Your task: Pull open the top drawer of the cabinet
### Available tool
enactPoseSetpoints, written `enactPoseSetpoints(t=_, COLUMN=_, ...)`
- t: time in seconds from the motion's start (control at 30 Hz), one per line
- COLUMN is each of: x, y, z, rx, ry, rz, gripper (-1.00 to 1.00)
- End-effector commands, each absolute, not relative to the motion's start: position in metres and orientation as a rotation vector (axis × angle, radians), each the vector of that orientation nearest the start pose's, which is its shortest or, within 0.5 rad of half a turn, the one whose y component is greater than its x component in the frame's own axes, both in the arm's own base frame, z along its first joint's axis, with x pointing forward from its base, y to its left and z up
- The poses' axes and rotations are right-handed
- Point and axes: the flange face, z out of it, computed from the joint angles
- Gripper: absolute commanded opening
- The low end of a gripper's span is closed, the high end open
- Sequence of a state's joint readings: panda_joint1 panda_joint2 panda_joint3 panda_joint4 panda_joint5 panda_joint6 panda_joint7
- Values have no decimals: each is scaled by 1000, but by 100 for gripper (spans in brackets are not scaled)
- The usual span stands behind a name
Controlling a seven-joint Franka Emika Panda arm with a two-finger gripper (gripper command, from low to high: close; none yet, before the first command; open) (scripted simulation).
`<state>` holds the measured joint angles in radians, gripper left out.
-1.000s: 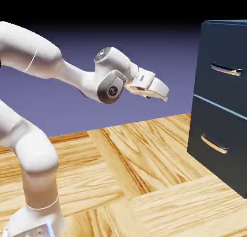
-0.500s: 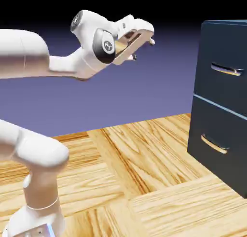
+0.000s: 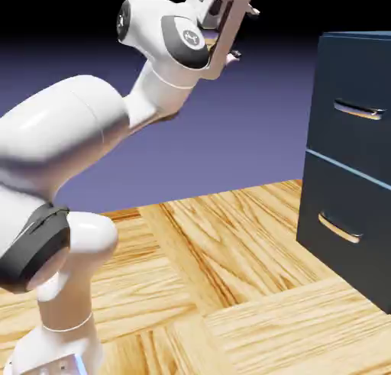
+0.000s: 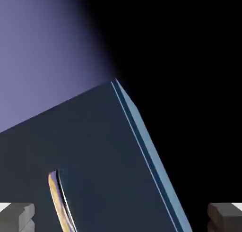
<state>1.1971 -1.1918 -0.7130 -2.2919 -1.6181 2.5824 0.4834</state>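
Note:
The cabinet (image 3: 347, 175) stands at the exterior view's right, tall and dark navy-blue. Its top drawer (image 3: 359, 133) is flush with the front and carries a slim silvery handle (image 3: 358, 111). My gripper (image 3: 245, 33) hangs high up, well to the left of the cabinet and above the handle's level, touching nothing. It is open with nothing between its fingers. In the hand view the cabinet (image 4: 104, 150) appears tilted, with a handle (image 4: 58, 198) low on the left. Both grey fingertips (image 4: 17, 216) sit wide apart at the bottom edge.
The lower drawer (image 3: 340, 205) has a tan curved handle (image 3: 339, 228). A wooden table (image 3: 229, 282) stretches between the robot's base and the cabinet. My own arm's large white links (image 3: 69, 144) fill the exterior view's left.
The arm has swung upward. My gripper has risen from mid-height to near the top of the exterior view and turned its fingers toward the cabinet. The drawers have not moved.

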Motion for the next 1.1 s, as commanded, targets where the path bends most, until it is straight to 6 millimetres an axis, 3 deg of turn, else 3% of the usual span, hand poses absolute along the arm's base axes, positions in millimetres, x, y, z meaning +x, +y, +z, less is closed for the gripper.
enactPoseSetpoints(t=0.0, x=360, y=-14, z=727, rx=-2267, ry=-731, rz=-2254, gripper=0)
enactPoseSetpoints(t=0.23, x=420, y=-42, z=706, rx=-2269, ry=-773, rz=-2391, gripper=0)
enactPoseSetpoints(t=0.43, x=487, y=-46, z=665, rx=-2323, ry=-814, rz=-2462, gripper=0)
enactPoseSetpoints(t=0.63, x=558, y=-22, z=604, rx=-2412, ry=-898, rz=-2495, gripper=0)
enactPoseSetpoints(t=0.83, x=617, y=27, z=530, rx=-2503, ry=-1038, rz=-2504, gripper=0)
enactPoseSetpoints(t=0.87, x=617, y=27, z=530, rx=-2503, ry=-1038, rz=-2504, gripper=0)
enactPoseSetpoints(t=1.07, x=667, y=27, z=530, rx=-2503, ry=-1038, rz=-2504, gripper=0)
